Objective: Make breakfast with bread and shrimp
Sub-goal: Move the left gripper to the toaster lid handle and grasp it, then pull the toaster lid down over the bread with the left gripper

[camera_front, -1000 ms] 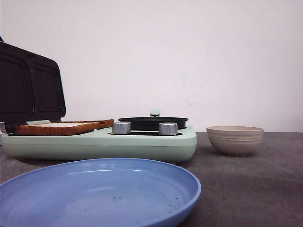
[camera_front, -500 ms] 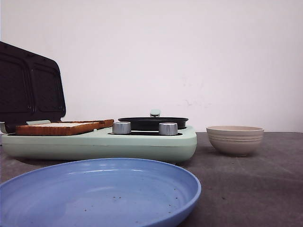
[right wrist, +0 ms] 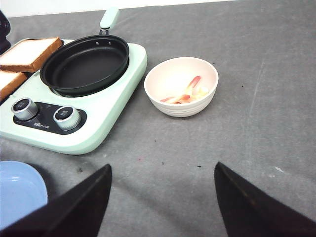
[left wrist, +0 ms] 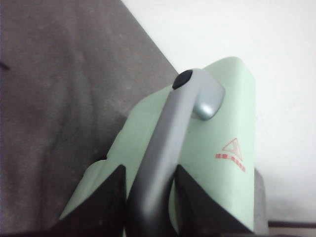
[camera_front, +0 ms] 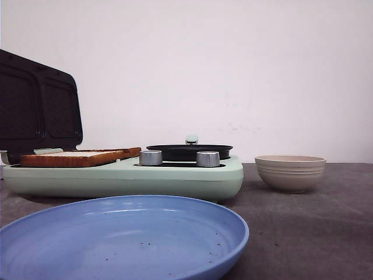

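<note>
Two slices of bread (camera_front: 73, 157) lie side by side on the mint sandwich maker's lower plate (right wrist: 29, 53). Its dark lid (camera_front: 35, 105) stands raised. My left gripper (left wrist: 149, 173) is shut on the lid's grey handle (left wrist: 182, 108), one black finger on each side. The shrimp (right wrist: 185, 94) shows as pink-orange pieces inside the beige bowl (right wrist: 163, 69), which stands to the right of the appliance. My right gripper (right wrist: 163, 167) hangs open over bare grey table, in front of the bowl and well apart from it.
A black frying pan (right wrist: 84, 64) sits empty on the appliance's right half, behind two silver knobs (camera_front: 150, 157) (camera_front: 207, 158). A blue plate (camera_front: 116, 239) lies empty in front of the appliance. The bowl (camera_front: 289, 172) stands on grey cloth.
The raised lid has tipped a little further up and back. The whole appliance has shifted very slightly to the right.
</note>
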You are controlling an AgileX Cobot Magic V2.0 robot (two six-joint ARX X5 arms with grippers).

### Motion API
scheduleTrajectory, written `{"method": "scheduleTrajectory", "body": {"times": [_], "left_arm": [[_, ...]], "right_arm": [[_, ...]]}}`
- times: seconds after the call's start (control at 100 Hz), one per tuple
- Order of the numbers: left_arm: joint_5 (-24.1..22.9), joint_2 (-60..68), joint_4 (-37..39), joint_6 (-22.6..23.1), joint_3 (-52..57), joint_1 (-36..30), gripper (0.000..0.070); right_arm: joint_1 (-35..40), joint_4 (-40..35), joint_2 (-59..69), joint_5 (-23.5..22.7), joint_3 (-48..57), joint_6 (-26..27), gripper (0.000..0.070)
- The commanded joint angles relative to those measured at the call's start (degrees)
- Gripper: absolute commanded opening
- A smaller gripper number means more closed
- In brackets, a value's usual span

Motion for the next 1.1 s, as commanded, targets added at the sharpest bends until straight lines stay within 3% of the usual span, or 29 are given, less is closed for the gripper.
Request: {"method": "scheduleTrajectory", "body": {"times": [0.0, 0.34, 0.73, 0.86, 1.09], "left_arm": [[-0.4, 1.4, -1.1, 4.2, 0.5, -1.9, 0.0003], [-5.9, 1.4, -5.9, 13.1, 0.5, -10.2, 0.0003], [-21.9, 1.4, -11.1, 24.0, 0.5, -24.0, 0.0003], [-26.4, 1.8, -11.7, 25.7, 0.5, -28.4, 0.0003], [-29.6, 5.7, -11.6, 25.8, 0.5, -34.7, 0.0003]], "right_arm": [[0.3, 0.3, 0.2, -0.1, 0.5, 0.2, 0.0409], [0.3, 0.3, 0.2, -0.1, 0.5, 0.2, 0.0409], [0.3, 0.3, 0.2, -0.2, 0.5, 0.2, 0.0409], [0.3, 0.3, 0.2, -0.2, 0.5, 0.2, 0.0409], [0.3, 0.3, 0.2, -0.2, 0.5, 0.2, 0.0408]]}}
